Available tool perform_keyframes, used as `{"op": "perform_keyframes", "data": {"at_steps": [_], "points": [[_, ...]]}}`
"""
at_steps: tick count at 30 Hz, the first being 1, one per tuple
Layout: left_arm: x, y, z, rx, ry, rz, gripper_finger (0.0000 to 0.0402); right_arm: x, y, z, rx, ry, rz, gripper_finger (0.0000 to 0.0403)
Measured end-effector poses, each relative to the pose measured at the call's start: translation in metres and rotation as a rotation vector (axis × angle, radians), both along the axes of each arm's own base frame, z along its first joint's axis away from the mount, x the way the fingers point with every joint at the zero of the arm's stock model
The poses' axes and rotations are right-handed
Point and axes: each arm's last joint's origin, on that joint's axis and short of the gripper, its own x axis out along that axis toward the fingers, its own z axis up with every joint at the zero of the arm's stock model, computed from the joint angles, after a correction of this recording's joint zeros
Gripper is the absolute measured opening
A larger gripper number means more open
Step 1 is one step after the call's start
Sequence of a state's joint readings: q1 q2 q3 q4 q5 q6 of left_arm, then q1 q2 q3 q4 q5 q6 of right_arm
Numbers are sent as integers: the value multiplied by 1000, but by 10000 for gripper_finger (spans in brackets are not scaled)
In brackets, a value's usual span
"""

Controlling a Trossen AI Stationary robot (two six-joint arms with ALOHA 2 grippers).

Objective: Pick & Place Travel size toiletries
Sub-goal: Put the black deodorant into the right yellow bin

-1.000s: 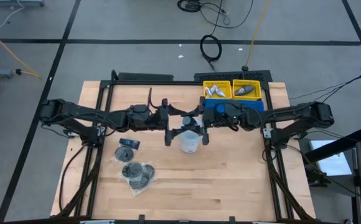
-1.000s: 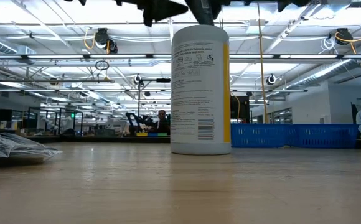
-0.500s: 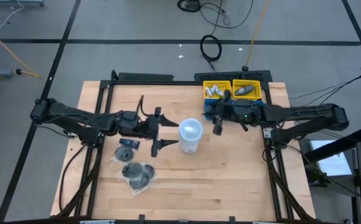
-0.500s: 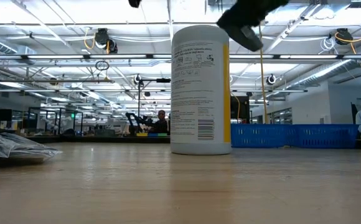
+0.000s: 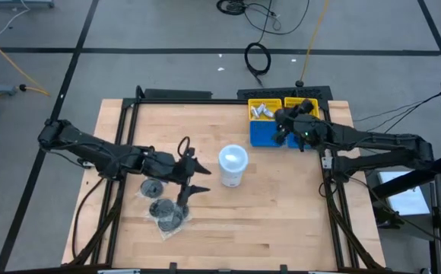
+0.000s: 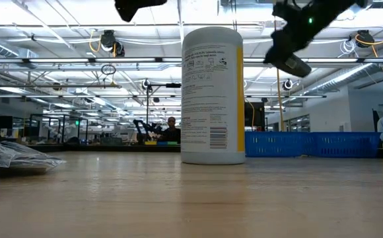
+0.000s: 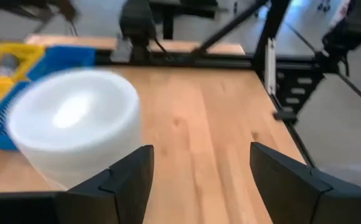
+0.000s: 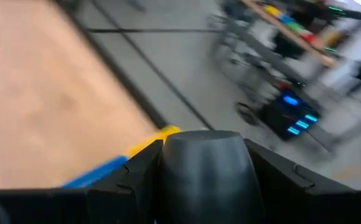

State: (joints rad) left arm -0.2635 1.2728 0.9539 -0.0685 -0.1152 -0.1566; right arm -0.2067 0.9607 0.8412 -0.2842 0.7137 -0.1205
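My right gripper (image 5: pixel 283 129) pinches a dark grey mini bottle (image 8: pixel 205 171) between its fingers; the right wrist view shows the rounded dark body filling the gap. It hangs above the bins at the far right corner of the table (image 5: pixel 281 213), over the seam between the blue bin (image 5: pixel 262 135) and the yellow bin (image 5: pixel 310 103) behind it. The neighbouring yellow bin (image 5: pixel 264 110) already holds a few pale tubes, and the other has at least one dark item in it, so I judge part of the sorting done. My left gripper (image 5: pixel 188 173) is spread wide and empty, hovering just beside the white tub (image 5: pixel 233 166) at mid-table, on the side toward the remaining toiletries. Those lie near the left front: a small dark item (image 5: pixel 154 187) and a heap of dark clear-wrapped discs (image 5: pixel 167 213). What is left, as I read it, is to drop this bottle in its bin and then clear that cluster.
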Motion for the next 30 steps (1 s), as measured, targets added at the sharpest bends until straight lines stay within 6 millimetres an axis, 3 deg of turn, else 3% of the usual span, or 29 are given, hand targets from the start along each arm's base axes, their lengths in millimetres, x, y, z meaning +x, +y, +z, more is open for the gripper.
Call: {"op": "perform_keyframes", "data": {"at_steps": [12,20,30], "points": [[-8,-15,-7,2,80,2,241,-33,-55,-73,-117,-45,-354,186],[-9,-14,-10,-3,113,39,241,-56,-73,-90,-184,-104,-491,186],[-9,-13,-11,11,110,81,241,-63,-100,-105,-201,-44,-523,186]]}}
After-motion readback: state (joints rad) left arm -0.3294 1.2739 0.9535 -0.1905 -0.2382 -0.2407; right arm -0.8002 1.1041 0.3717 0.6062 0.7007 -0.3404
